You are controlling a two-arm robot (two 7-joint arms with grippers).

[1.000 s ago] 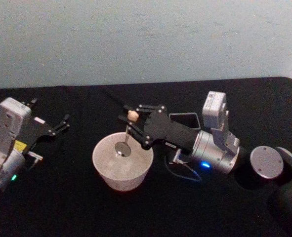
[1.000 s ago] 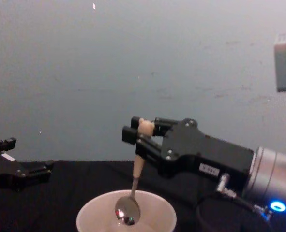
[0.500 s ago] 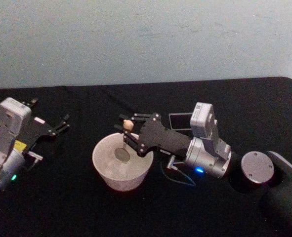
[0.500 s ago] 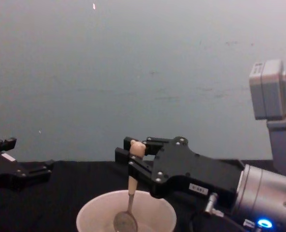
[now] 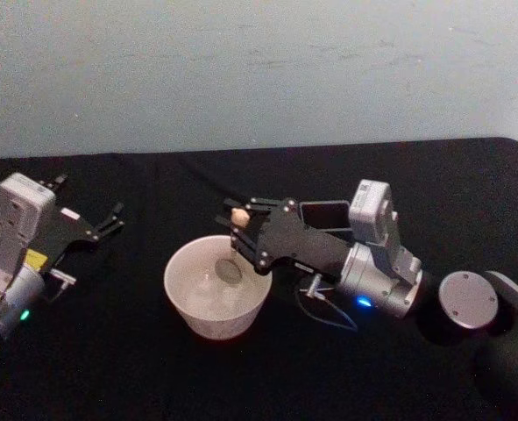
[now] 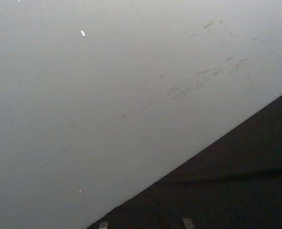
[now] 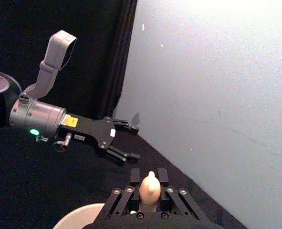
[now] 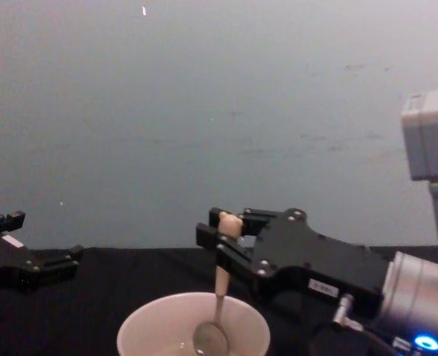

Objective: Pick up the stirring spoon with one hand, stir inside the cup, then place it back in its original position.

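The cream-white cup (image 5: 215,288) stands on the black table, a little left of centre; its rim (image 8: 193,322) shows low in the chest view. My right gripper (image 5: 238,221) hangs over the cup's right side, shut on the stirring spoon (image 8: 221,285). The beige knob (image 7: 150,187) pokes out between the fingers, and the shiny bowl (image 5: 230,270) hangs inside the cup, tilted toward its right part. My left gripper (image 5: 114,217) rests at the table's left, fingers apart, holding nothing; the right wrist view shows it too (image 7: 126,138).
A dark grey square holder (image 5: 326,213) sits just behind the right gripper's body. A round silver disc (image 5: 468,300) on the right arm lies at the right edge. Bare black tabletop (image 5: 136,368) spreads in front of the cup. A pale wall rises behind the table.
The right gripper has swung the spoon from the cup's middle toward its right side, with the spoon's bowl staying down inside the cup. The left arm has not moved.
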